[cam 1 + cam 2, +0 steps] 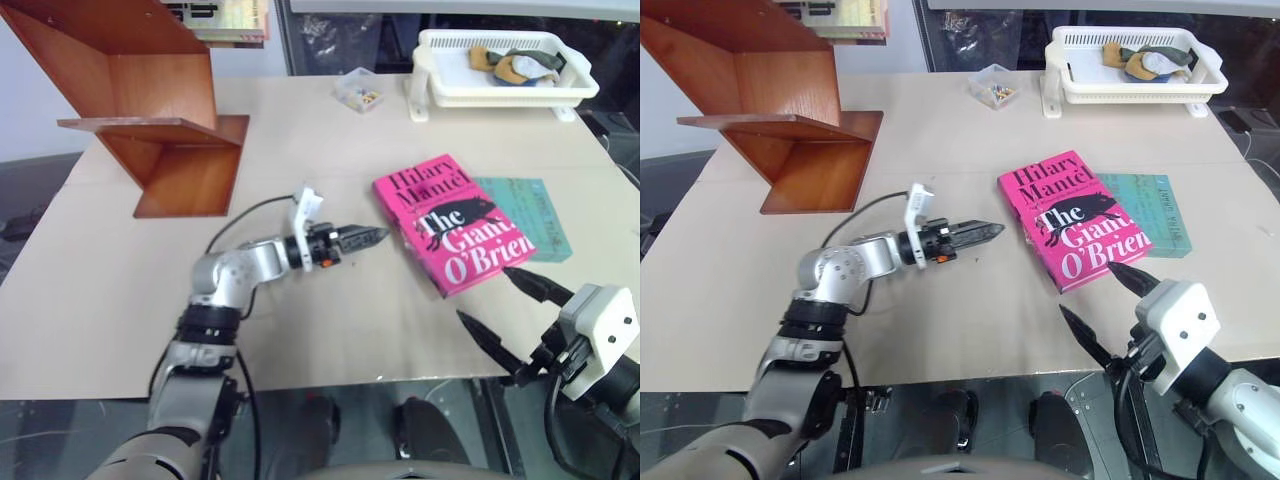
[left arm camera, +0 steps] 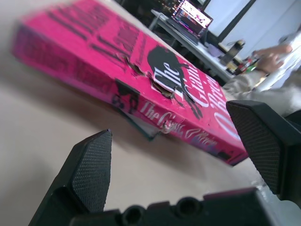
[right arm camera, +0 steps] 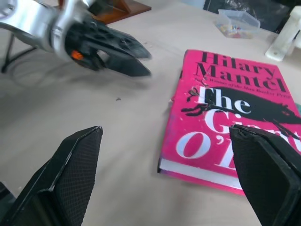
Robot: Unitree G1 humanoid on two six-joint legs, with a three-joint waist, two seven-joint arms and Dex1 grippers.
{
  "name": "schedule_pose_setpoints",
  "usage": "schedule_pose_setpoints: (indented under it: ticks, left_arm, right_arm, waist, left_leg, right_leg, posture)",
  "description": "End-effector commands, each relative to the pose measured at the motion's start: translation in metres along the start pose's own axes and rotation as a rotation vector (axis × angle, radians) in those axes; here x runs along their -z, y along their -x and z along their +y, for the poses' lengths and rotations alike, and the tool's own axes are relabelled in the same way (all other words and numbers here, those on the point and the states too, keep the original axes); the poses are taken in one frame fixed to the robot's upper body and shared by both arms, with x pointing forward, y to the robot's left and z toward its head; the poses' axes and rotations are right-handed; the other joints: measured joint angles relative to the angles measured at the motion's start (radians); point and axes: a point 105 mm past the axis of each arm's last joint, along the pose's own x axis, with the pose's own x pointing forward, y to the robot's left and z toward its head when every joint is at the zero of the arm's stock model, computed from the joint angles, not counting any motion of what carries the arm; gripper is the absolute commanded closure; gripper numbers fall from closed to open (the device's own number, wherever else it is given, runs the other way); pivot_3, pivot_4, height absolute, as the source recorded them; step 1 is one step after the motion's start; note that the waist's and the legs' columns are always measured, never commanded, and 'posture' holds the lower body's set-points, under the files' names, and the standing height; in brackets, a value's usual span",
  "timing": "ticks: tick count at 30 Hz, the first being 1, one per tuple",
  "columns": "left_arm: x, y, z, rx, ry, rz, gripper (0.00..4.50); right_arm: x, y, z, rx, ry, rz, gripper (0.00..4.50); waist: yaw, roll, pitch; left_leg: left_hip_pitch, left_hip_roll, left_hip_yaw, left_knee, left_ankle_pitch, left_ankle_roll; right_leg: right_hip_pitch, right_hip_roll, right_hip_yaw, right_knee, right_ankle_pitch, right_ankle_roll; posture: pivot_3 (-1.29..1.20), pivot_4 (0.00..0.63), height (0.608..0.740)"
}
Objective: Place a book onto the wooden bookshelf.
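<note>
The book (image 1: 450, 225), bright pink with a black animal figure, lies flat on the table right of centre, its cover up. My left gripper (image 1: 378, 237) points level at the book's near-left edge, a short gap away; the left wrist view shows its fingers (image 2: 89, 169) open and empty, with the book's spine (image 2: 141, 80) in front of them. My right gripper (image 1: 483, 293) hovers open at the book's near corner, holding nothing. The wooden bookshelf (image 1: 160, 100), a reddish-brown zigzag unit, stands at the table's far left.
A thin teal book (image 1: 535, 210) lies partly under the pink one on its right. A white basket tray (image 1: 500, 65) with cloth items sits at the back right, with a small clear box (image 1: 360, 90) beside it. A person's arm (image 2: 268, 56) shows far beyond the table.
</note>
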Motion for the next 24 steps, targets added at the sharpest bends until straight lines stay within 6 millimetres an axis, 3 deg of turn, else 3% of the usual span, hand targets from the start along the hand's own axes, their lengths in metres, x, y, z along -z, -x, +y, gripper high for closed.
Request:
schedule_pose_setpoints:
  ticks: [1, 11, 22, 24]
  left_arm:
    - [-0.005, -0.011, -0.002, -0.004, 0.104, 0.003, 0.0]
    - [-0.015, -0.043, 0.001, -0.024, 0.418, -0.108, 0.0]
    - [0.001, -0.055, 0.006, -0.035, 0.543, -0.053, 0.0]
    - [0.002, -0.058, 0.009, -0.038, 0.556, -0.056, 0.56]
  right_arm:
    - [-0.012, -0.002, 0.005, 0.016, 0.025, -0.062, 0.06]
    - [-0.016, -0.005, 0.003, 0.062, 0.045, -0.059, 0.06]
    - [-0.017, -0.004, -0.001, 0.093, 0.046, -0.05, 0.06]
    - [-0.017, -0.004, 0.0, 0.094, 0.044, -0.05, 0.0]
  waist:
    - [0.0, -0.001, 0.001]
    - [0.005, -0.005, 0.002]
    - [0.008, -0.006, 0.002]
    - [0.009, -0.006, 0.002]
  left_leg:
    - [0.0, 0.0, 0.0, 0.0, 0.0, 0.0]
    - [-0.002, -0.001, -0.002, 0.004, 0.0, 0.0]
    - [-0.004, -0.001, -0.002, 0.009, 0.0, 0.0]
    - [-0.004, -0.002, -0.002, 0.01, 0.0, 0.0]
  right_leg:
    - [0.0, 0.0, 0.0, 0.0, 0.0, 0.0]
    - [0.0, 0.0, -0.002, 0.0, 0.0, 0.001]
    - [0.001, 0.0, -0.002, 0.003, 0.001, 0.002]
    - [0.001, 0.0, -0.002, 0.003, 0.001, 0.002]
  posture:
    - [0.0, 0.15, 0.74]
    - [0.0, 0.15, 0.74]
    - [0.0, 0.15, 0.74]
    - [0.0, 0.15, 0.74]
